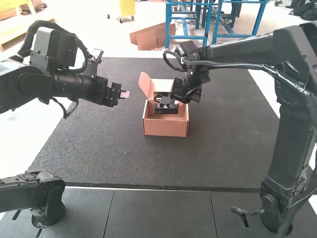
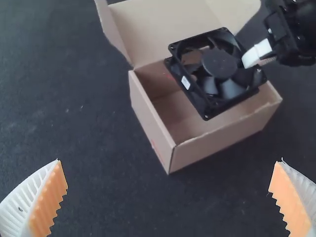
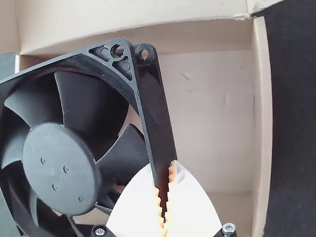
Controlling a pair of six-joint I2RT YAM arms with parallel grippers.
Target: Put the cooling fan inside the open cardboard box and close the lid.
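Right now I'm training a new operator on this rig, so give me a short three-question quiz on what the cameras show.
1. True or false: the cooling fan lies flat on the floor of the cardboard box.
2. Which gripper grips the fan's frame? A) left gripper B) right gripper C) neither
3. Fill in: the box's lid flap stands ____.
Key: 1 false, it hangs tilted over the opening; 2 B; 3 open.

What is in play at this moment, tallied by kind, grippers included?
cooling fan: 1
cardboard box: 1
grippers: 2 (left gripper, right gripper)
Total: 4
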